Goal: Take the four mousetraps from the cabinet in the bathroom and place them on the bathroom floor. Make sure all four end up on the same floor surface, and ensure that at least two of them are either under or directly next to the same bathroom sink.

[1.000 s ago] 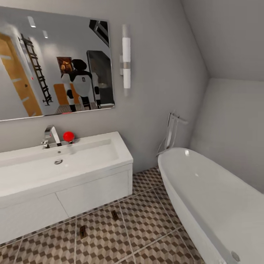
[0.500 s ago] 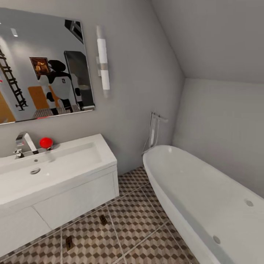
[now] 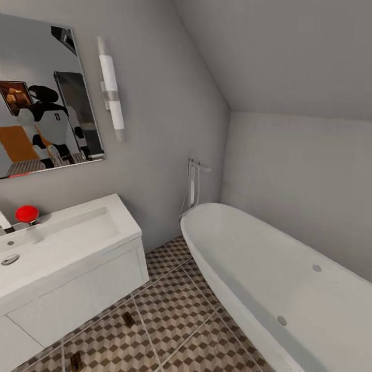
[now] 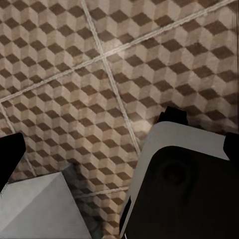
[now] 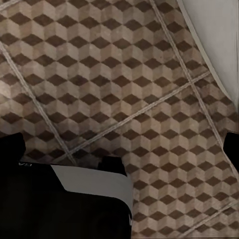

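Two mousetraps lie flat on the bathroom floor [image 3: 175, 305]. One mousetrap [image 3: 127, 319] is just in front of the white vanity, the other [image 3: 76, 360] further along it at the picture's lower edge. The sink [image 3: 62, 235] sits on that vanity at the left of the head view. The cabinet is in view below the sink. My left gripper [image 4: 119, 149] hangs open over bare tiles, with nothing between its dark fingertips [image 4: 10, 154]. Above patterned tiles near the tub's foot, my right gripper [image 5: 119, 147] is open too and holds nothing.
A white oval bathtub [image 3: 268, 279] takes up the right side, its floor-standing tap [image 3: 194, 183] at the far end. A red ball-shaped object [image 3: 27, 213] stands on the sink's back ledge. A mirror [image 3: 41, 119] and tube lamp [image 3: 112, 93] hang on the wall.
The head camera has swung to the right, so the sink, mirror and mousetraps slid left in the picture and more of the bathtub shows. The mousetraps themselves have not moved.
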